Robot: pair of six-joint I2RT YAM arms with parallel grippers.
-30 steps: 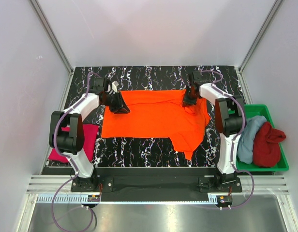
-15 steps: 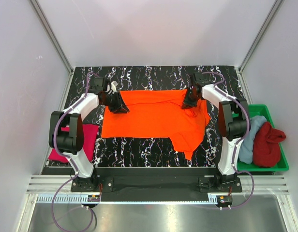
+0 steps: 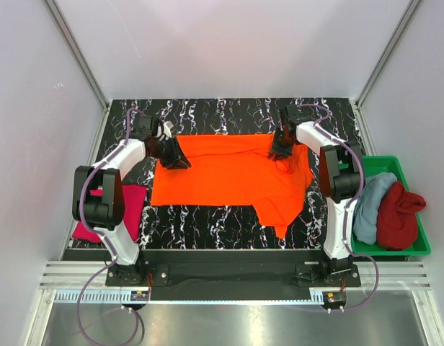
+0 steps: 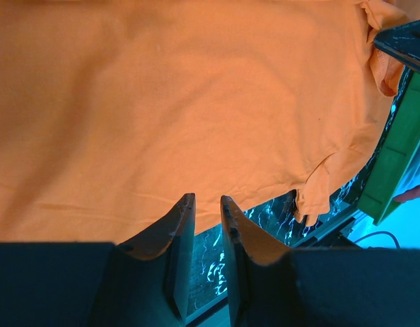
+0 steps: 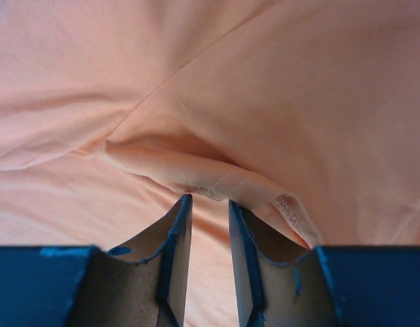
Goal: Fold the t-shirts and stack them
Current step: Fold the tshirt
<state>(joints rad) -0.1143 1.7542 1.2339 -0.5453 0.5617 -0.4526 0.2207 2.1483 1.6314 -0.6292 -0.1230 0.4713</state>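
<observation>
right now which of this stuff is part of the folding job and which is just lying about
Part of the job:
orange t-shirt
magenta t-shirt
light blue t-shirt
dark red t-shirt

Just there:
green tray
marbled table

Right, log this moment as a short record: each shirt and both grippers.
orange t-shirt: spread across the table, sleeve trailing toward the near edge
magenta-pink t-shirt: flat at the table's left edge
light blue t-shirt: bunched in the green tray
dark red t-shirt: bunched beside it, same tray
left gripper: at the orange shirt's far left corner, jaws slightly apart, empty
right gripper: over a fold at its far right corner, jaws slightly apart, empty
</observation>
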